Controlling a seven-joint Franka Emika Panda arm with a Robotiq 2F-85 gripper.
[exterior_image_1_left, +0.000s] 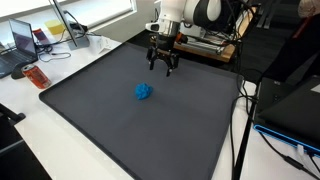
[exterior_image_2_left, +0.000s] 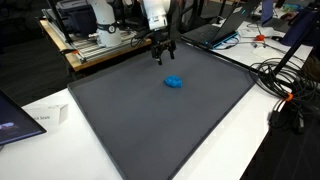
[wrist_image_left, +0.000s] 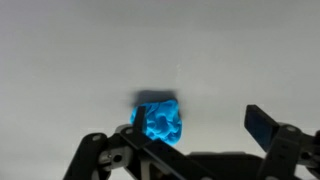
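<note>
Claw (exterior_image_1_left: 164, 68) spread apart, hovering over dark mat (exterior_image_1_left: 110, 125); blue lump (exterior_image_1_left: 144, 92) near; laptop (exterior_image_1_left: 22, 40), cables (exterior_image_2_left: 285, 80) on white tables (exterior_image_2_left: 50, 135).

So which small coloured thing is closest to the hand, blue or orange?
The blue lump, alone on the dark mat near the open hand. The orange thing lies off the mat, on the white desk.

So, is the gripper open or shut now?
Open. In the wrist view the gripper has its fingers wide apart and holds nothing; the blue lump lies on the mat, untouched.
</note>
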